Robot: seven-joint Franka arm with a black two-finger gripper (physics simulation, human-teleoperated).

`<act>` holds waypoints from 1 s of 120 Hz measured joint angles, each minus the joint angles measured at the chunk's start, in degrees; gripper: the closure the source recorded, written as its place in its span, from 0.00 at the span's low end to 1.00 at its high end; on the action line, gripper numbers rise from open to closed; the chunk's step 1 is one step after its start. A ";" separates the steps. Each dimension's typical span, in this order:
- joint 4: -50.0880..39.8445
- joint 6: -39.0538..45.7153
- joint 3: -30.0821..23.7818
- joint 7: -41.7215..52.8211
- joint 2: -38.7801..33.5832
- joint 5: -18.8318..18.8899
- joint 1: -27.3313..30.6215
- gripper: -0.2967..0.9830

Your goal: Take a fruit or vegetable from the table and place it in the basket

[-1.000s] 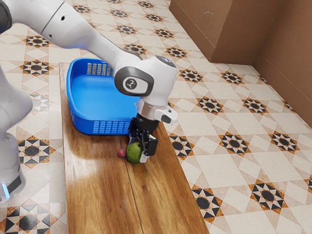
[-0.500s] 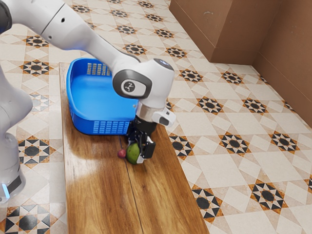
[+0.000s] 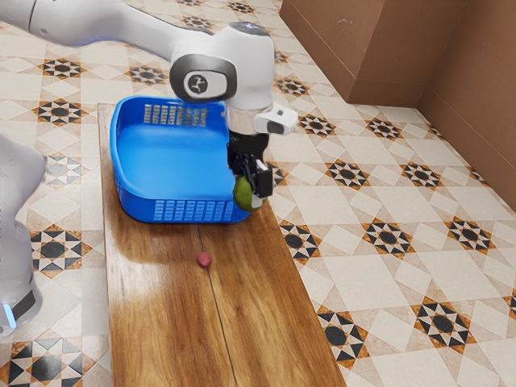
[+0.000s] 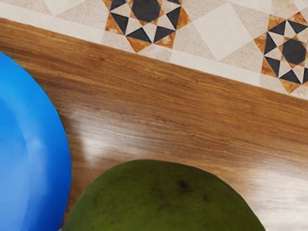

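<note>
- Exterior view: your blue basket (image 3: pixel 181 211) stands upright on the wooden tabletop (image 3: pixel 173 306), open side up.
- Basket interior: smooth blue floor in sight, slotted panels along the far and near walls.
- End effector (image 3: pixel 252 192): pointing down at the basket's near corner, toward the exterior view's right; its fingers are closed onto the green fruit (image 3: pixel 243 195), pinching it from two sides.
- Green fruit: held above the tabletop, outside the basket's open area as you see it. Whether its skin touches the basket wall, you cannot tell.
- Small red item (image 3: pixel 205 260): resting on the tabletop, outside the basket, near its near wall and close to the dark seam in the wood.
- Wrist view: the fruit's rounded top is dark green with brownish specks; the basket's curved blue outer edge lies just beside it, with a wedge of wood between the two.
- Surroundings: patterned tile floor (image 3: pixel 419 258) past the tabletop's edge; brown wall (image 3: pixel 322 40) beyond, in the exterior view.
</note>
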 joint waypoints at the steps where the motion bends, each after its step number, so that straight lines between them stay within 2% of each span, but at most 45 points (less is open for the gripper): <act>1: -0.02 -0.02 -0.27 0.00 -0.43 0.17 0.60 0.48; 23: -0.12 -0.98 -6.90 0.11 -6.18 1.93 18.86 0.47; 38: -0.38 -3.02 -7.55 0.44 -8.17 2.13 27.56 0.47; 49: -0.66 -5.15 -7.21 0.85 -8.77 2.14 31.67 0.47; 72: -0.90 -8.41 -7.02 1.68 -8.85 2.12 33.52 0.47; 91: -0.85 -9.57 -6.96 2.34 -8.91 1.67 33.65 0.31; 114: -0.54 -9.92 -6.99 2.74 -8.47 1.51 33.70 0.25; 120: 1.80 -9.71 -7.35 2.08 -6.15 -1.09 34.55 0.25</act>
